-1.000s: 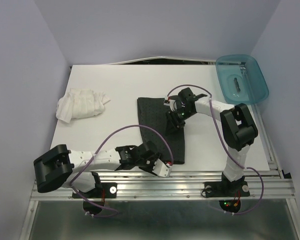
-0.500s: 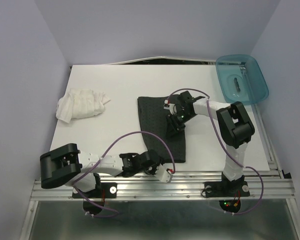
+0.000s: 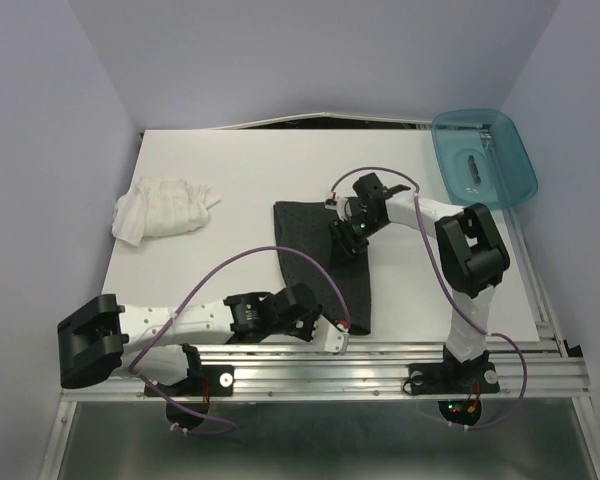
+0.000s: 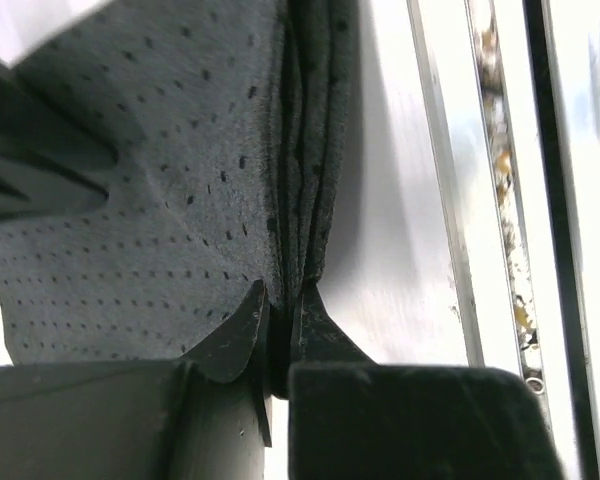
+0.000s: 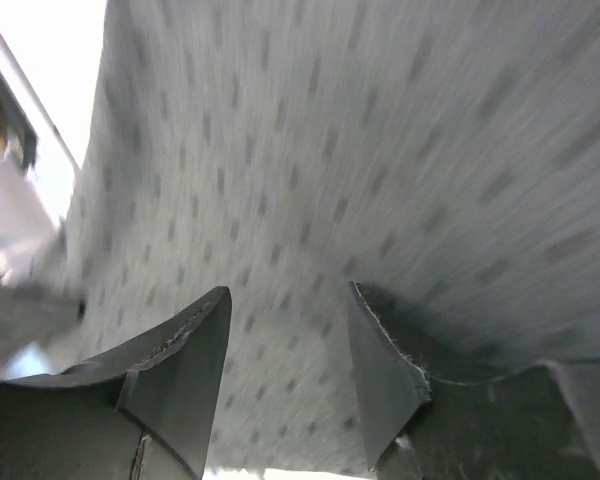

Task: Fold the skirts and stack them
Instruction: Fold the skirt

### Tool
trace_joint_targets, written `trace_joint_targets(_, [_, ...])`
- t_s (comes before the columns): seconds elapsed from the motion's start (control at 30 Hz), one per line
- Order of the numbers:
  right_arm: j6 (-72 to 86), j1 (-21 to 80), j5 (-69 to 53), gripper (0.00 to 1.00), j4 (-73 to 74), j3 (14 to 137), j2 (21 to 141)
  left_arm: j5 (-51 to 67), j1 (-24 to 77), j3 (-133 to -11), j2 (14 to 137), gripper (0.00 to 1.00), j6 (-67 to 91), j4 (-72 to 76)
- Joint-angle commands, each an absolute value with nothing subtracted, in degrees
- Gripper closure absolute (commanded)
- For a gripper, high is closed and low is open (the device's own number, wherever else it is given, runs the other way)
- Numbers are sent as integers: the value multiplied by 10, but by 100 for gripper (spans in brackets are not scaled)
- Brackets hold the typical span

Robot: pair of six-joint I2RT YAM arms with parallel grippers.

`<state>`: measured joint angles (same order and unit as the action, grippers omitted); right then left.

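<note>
Two arms here, white shells with chunky black joints: left arm, right arm. A purple cable loops along each one. Both claws, left claw and right claw, are matte black wedges. Just below the aluminium rail, red and green lights glow.

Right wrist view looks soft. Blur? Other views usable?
Right wrist view: motion blur, the charcoal dotted cloth skirt has its dots smeared into streaks. Left wrist view: skirt sharp, white table blown out. Top external view: even, sharp.
</note>
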<state>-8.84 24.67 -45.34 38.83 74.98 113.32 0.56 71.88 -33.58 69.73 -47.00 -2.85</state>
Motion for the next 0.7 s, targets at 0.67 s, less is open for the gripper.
trace_joint_targets(0.67, [-105,227,-327,30,364,1089,1310,275,632,-478,672,100,-389,-205])
